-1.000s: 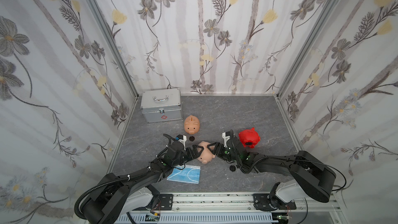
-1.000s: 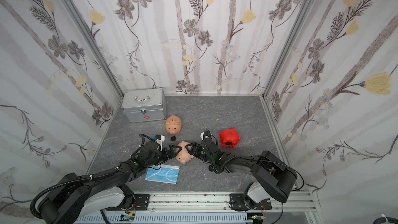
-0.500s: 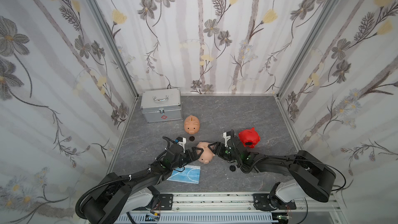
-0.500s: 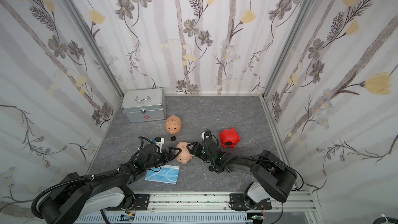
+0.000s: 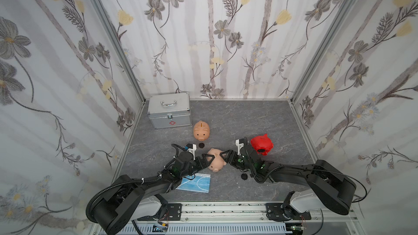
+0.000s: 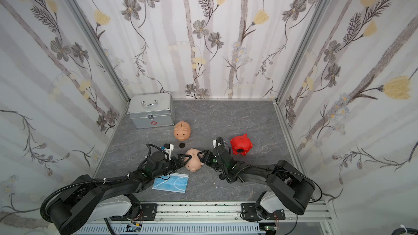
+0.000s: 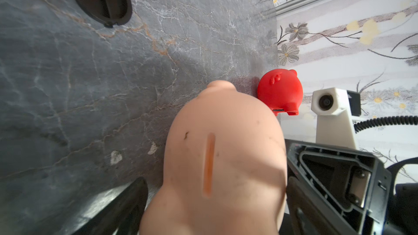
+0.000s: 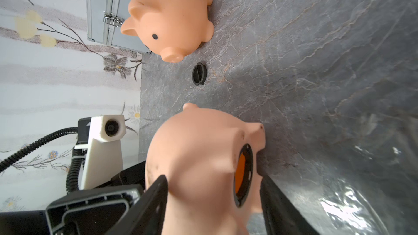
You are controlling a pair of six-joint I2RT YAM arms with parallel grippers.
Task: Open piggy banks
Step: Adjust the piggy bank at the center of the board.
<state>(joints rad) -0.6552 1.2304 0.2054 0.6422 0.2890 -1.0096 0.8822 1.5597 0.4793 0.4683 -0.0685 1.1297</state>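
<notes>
A robot test booth: floral-papered panels (image 5: 203,41) in aluminium framing (image 5: 116,41), robot arms (image 5: 135,186) bolted to a rail (image 5: 226,209)

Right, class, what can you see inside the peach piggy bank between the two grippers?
The peach piggy bank has its black-ringed belly hole unplugged; through it only glowing orange inner wall shows. Anything lying deeper is hidden by the bank's own body.

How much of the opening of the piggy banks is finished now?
Done: a black plug and a second plug lie loose, and the near peach piggy bank shows an open belly hole. In hand: the right gripper holds it; the left gripper straddles it. Left: the far peach piggy bank stands upright, belly hidden; whether the red piggy bank is open is unclear.
</notes>
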